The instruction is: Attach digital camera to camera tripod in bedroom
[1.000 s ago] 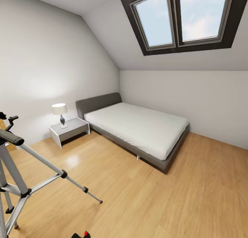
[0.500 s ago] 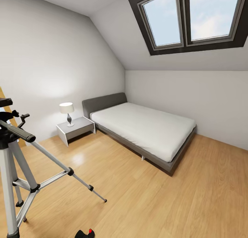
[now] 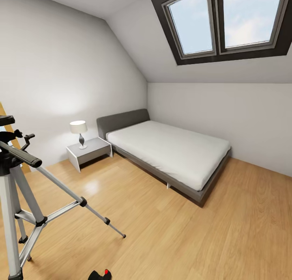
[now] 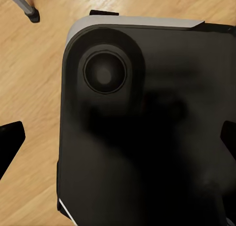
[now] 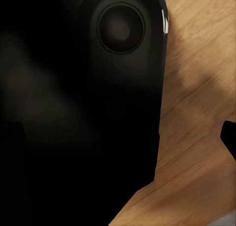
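Since half a second ago nothing in the head view has shifted: the camera tripod (image 3: 20,199) stands at the same spot at the left edge, on the light wood floor (image 3: 170,235) of the bedroom. The digital camera (image 3: 100,275) lies on the floor at the bottom edge, near the tripod's feet; its red button shows. Farther back a low grey bed (image 3: 170,154) sits under the skylight (image 3: 227,24), with a small nightstand (image 3: 89,152) holding a lamp (image 3: 79,132) beside it.

Both wrist views look down on the robot's own dark base with floor around it. The left gripper (image 4: 118,137) shows dark fingertips set wide apart, holding nothing. Whether the right gripper is apart or together cannot be told.

Risk: reaching down for the camera could knock the nearby tripod leg, tipping the tripod. No containers are visible.
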`<state>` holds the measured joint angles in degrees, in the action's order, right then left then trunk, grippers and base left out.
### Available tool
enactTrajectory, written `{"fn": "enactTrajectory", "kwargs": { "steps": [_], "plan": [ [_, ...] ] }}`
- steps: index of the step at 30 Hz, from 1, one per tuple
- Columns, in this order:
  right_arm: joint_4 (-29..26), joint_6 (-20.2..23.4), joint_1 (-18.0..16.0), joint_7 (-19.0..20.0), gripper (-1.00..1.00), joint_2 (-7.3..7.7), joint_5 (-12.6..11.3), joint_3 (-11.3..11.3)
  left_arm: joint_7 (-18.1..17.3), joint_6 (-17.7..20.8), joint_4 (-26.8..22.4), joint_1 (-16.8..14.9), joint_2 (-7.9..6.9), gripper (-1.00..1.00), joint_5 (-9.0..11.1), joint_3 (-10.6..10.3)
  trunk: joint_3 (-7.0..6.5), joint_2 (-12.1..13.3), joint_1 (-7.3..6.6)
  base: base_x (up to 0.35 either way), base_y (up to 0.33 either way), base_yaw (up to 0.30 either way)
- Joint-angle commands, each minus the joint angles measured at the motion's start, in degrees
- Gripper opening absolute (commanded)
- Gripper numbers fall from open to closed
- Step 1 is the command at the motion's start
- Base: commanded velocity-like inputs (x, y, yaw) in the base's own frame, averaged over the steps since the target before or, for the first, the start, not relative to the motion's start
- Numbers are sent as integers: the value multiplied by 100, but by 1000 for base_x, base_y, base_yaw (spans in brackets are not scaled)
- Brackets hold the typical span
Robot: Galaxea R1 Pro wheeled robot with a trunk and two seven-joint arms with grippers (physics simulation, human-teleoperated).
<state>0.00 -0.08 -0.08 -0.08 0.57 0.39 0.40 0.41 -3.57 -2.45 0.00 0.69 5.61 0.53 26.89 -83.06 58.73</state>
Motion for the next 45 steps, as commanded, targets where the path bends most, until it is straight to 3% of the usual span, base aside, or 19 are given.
{"fn": "enactTrajectory", "kwargs": {
  "steps": [1,28,31,32,33,39,45],
  "plan": [
    [0,-1,-1,-1,100,1,4,4,4,-12,-1,0,2,100,59,-1,4,-2,0,0,0,0],
    [-23,-4,-1,-7,100,19,-29,-45,19,-19,-150,0,-16,100,30,-57,4,-2,0,0,0,0],
    [-195,-5,-1,-4,100,31,-18,-58,25,-1,-500,0,-66,100,8,-69,4,-2,0,0,0,0],
    [-760,24,-1,2,100,34,-13,-59,27,48,-1113,0,-157,100,-12,-72,4,-2,0,0,0,0],
    [-1028,43,-1,4,100,36,-13,-62,31,61,-1368,0,-190,100,-19,-68,4,-2,0,0,0,0],
    [-1866,94,-12,-60,100,54,-22,-70,36,206,-2164,-13,-261,100,-30,-60,4,-2,0,0,0,0],
    [-2520,339,-214,-370,100,63,-33,-74,39,970,-2804,-62,-329,100,-30,-46,4,-2,0,0,0,0]
  ]
}}
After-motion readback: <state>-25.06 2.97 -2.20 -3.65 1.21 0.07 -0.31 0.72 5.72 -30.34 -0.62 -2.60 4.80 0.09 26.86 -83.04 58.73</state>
